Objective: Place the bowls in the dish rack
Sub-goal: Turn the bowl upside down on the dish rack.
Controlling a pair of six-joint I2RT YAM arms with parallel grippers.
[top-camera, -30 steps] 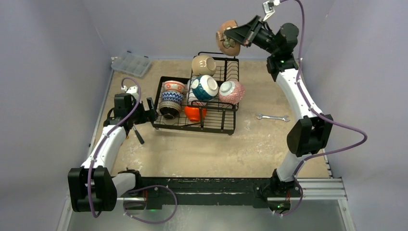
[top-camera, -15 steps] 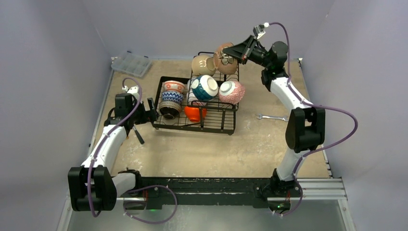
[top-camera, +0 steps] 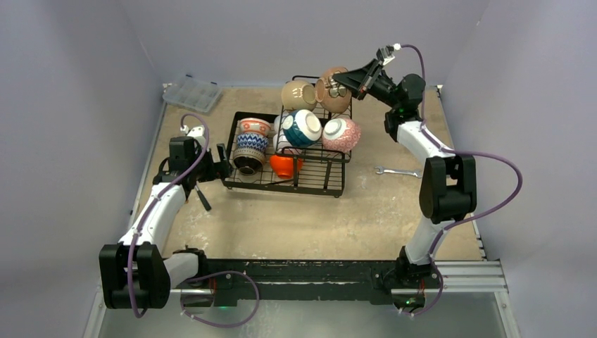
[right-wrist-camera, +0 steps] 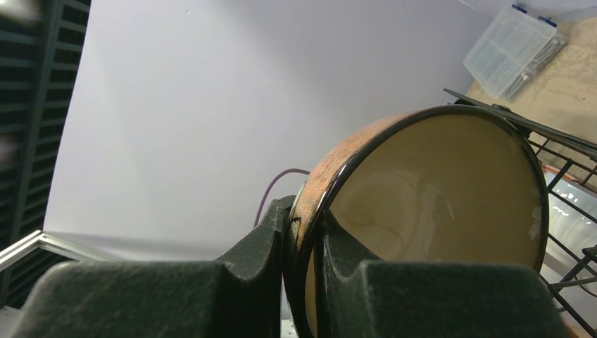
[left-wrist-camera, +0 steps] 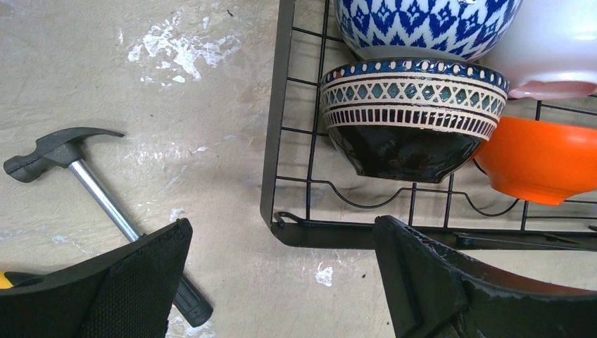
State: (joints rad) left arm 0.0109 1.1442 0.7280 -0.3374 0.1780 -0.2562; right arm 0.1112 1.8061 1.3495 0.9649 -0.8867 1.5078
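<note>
Right arm stretched far back now, and the right end effector is clamped on the rim of a rust-brown bowl, one finger inside the cream lining, one outside on the speckled wall. That is a thin-edge pinch on glazed ceramic, so I'd guess it is slippery. The bowl is tipped on its side over the far right corner of the dish rack, just beside a tan bowl already lying on the raised tier; whether it touches the wire yet, I cannot tell. Tilted like that, it looks meant to slot in next to its neighbours rather than sit flat. In front of it on the same tier lie a teal bowl and a pink floral bowl, both on their sides. Down on the lower base, a glossy orange bowl, a black bowl with a banded geometric rim and a blue-patterned bowl stand on edge between the wavy wires. The left end effector is spread wide and holds nothing, low at the rack's near left corner, perhaps to steady the thin black frame. A steel-shafted hammer lies on the scuffed beige counter beside it, a wrench lies right of the rack, and a clear compartment box sits well apart at the back left.
</note>
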